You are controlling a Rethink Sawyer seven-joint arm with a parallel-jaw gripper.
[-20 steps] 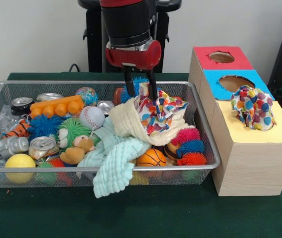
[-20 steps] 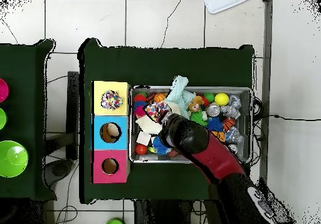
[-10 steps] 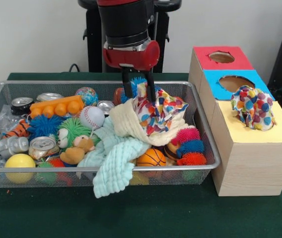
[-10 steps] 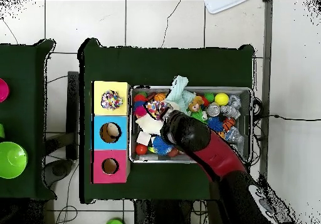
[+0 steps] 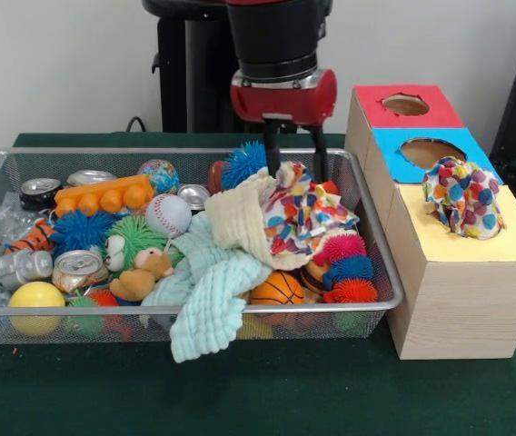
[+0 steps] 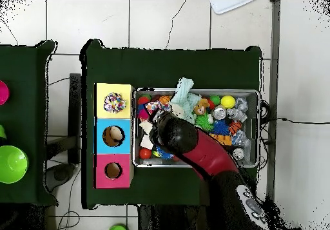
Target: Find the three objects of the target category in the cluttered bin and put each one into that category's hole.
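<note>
Spotted cloth (image 5: pixel 305 207) partly hidden by gripper (image 5: pixel 294 162).

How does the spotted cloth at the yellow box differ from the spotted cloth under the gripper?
The spotted cloth on the yellow box is bunched upright in the hole, outside the bin; the spotted cloth in the bin is spread over the cream cloth. The gripper straddles the second; the first sits free. Both share one multicoloured spot print.

Two spotted cloths show: one (image 5: pixel 305 211) in the bin (image 5: pixel 378 272), one (image 5: pixel 462 197) on the yellow box (image 5: pixel 476 272). Three boxes stand in a row, yellow, blue (image 5: pixel 394 163) and red (image 5: pixel 372 107). Four cans (image 5: pixel 78 266) (image 5: pixel 38 190) (image 5: pixel 88 177) lie in the bin, with one baseball (image 5: pixel 168 214), one basketball (image 5: pixel 277 289) and one yellow ball (image 5: pixel 35 297).
</note>
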